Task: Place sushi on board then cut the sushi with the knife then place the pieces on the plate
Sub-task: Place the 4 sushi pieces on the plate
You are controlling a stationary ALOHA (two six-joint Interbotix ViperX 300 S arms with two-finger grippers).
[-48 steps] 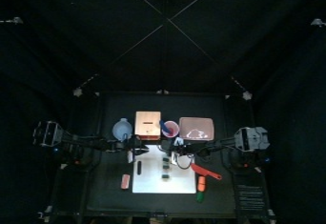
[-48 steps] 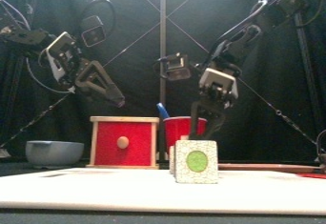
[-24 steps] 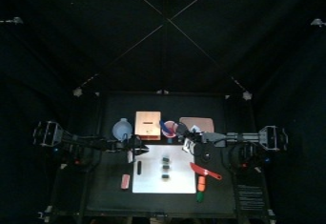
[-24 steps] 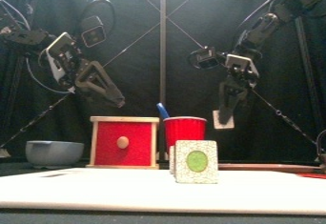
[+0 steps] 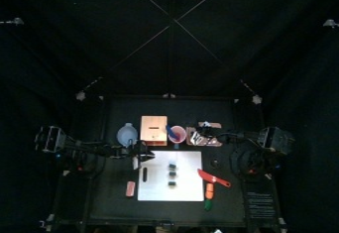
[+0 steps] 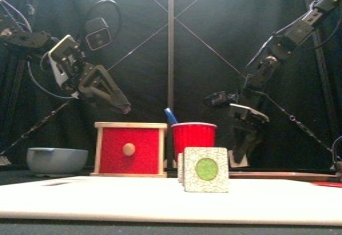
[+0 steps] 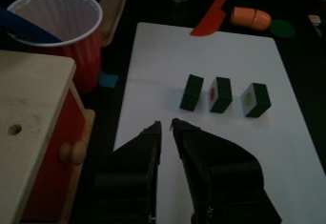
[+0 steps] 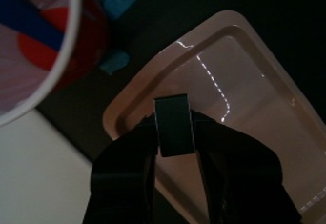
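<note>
The white board (image 5: pixel 183 171) lies mid-table with three dark green sushi pieces (image 7: pixel 220 95) in a row on it; the front view shows the nearest piece's (image 6: pixel 205 169) green and white end. My right gripper (image 8: pixel 173 147) is shut on one more sushi piece (image 8: pixel 173 123) and hangs over the pink plate (image 8: pixel 242 85) at the back right (image 5: pixel 208 130). My left gripper (image 7: pixel 170 125) hovers part open and empty over the board's left edge (image 5: pixel 143 158). The red knife (image 7: pixel 212 15) lies off the board's right side (image 5: pixel 213 178).
A red cup (image 5: pixel 177 133) with a blue knife (image 7: pixel 26 23) stands behind the board, next to the wooden box (image 5: pixel 155 130) with its red drawer front (image 6: pixel 131 149). A blue-grey bowl (image 5: pixel 127 135) sits at the back left. An orange toy (image 7: pixel 251 16) lies near the red knife.
My right gripper has carried a sushi piece from above the board back and to the right, then come down over the pink plate. The left arm has not moved.
</note>
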